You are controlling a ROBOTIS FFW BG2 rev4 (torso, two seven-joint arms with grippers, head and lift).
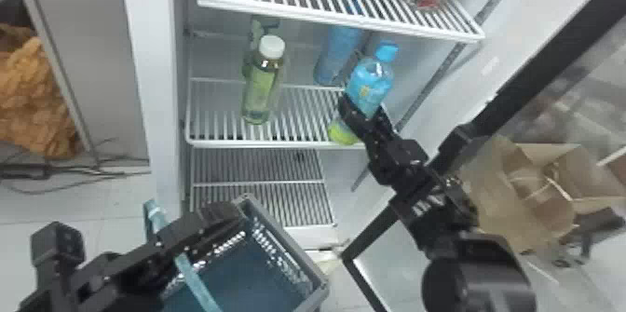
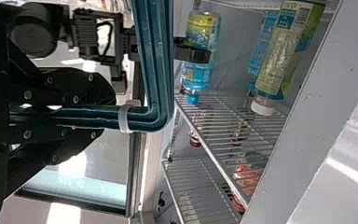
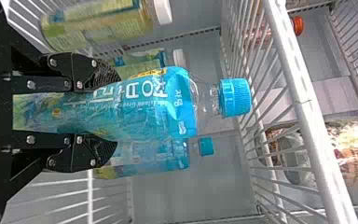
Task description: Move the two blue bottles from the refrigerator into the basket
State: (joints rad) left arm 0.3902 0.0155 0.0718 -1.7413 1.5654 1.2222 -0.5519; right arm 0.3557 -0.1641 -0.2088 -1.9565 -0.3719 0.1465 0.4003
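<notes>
Overhanging, a shelf (image 1: 335,19) partly hides the rear blue bottle (image 1: 336,55).

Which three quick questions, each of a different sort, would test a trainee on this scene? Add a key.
1. Multiple choice: what is the left gripper closed on? A) a refrigerator shelf; B) the basket's handle; C) a paper bag.
2. True or false: the right gripper grips one blue bottle, and the other blue bottle stands farther back in the refrigerator.
3. Fill in: the front green bottle has a ____ cap.

Key: 1 B; 2 true; 3 white.
</notes>
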